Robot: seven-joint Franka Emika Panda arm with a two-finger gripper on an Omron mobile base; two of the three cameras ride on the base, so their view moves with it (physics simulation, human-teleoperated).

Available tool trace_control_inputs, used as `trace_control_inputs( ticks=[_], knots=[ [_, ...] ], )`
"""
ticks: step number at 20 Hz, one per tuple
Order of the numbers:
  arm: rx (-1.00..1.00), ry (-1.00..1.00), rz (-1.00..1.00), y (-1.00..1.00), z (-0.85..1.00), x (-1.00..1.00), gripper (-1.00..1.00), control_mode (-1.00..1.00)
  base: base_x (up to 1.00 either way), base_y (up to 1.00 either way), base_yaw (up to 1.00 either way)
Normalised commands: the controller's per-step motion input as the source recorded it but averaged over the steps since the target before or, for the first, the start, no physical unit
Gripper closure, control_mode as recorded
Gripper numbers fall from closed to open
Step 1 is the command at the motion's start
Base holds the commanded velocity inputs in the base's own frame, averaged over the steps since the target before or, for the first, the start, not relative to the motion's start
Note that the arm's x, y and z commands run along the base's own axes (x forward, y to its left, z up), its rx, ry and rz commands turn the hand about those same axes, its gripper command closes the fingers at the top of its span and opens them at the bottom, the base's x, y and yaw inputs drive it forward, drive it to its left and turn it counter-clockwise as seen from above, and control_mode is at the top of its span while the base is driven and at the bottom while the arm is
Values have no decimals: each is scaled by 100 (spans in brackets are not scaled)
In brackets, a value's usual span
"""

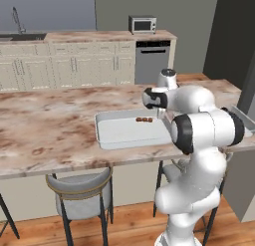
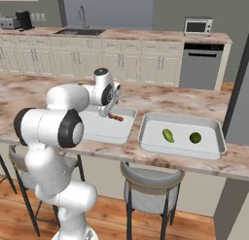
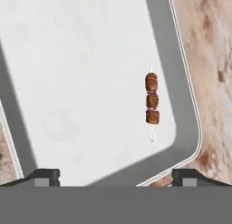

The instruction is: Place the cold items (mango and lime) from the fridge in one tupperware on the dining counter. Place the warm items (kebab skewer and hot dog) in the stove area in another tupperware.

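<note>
Two tupperware trays stand side by side on the dining counter (image 2: 194, 100), near its front edge. The first tupperware (image 2: 146, 132), at the right centre of the right base view, holds two fruits: one mango (image 2: 168, 135) on the left and one lime (image 2: 195, 137) on the right, apart from each other. The second tupperware (image 2: 127, 128), at the centre of that view, holds one kebab skewer (image 2: 115, 117) near its far right corner; in the left base view this tray (image 1: 107, 135) is at the centre and the skewer (image 1: 144, 119) lies by its far rim. In the hand view the skewer (image 3: 152, 99) is at the right of the centre, lying flat on the tray floor (image 3: 81, 73) close to the right wall, and it carries three brown meat pieces on a thin stick. The gripper (image 3: 115, 175) hangs above this tray with its two fingertips (image 3: 45, 177) wide apart at the bottom of the hand view, and nothing is between them; the skewer lies free of it. Grey stools (image 2: 151, 178) stand under the front of the counter. On the back counter there is one microwave (image 2: 198, 26), and one dishwasher (image 2: 202, 64) is below it.
</note>
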Motion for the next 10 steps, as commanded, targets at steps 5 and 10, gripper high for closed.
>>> trace_control_inputs(
  ticks=[5, 10],
  knots=[
    [-8, -8, 0, 0, 100, -100, -100, -100, 0, 0, 0],
    [0, 0, -1, 0, 98, -100, -100, -100, 0, 0, 0]
  ],
)
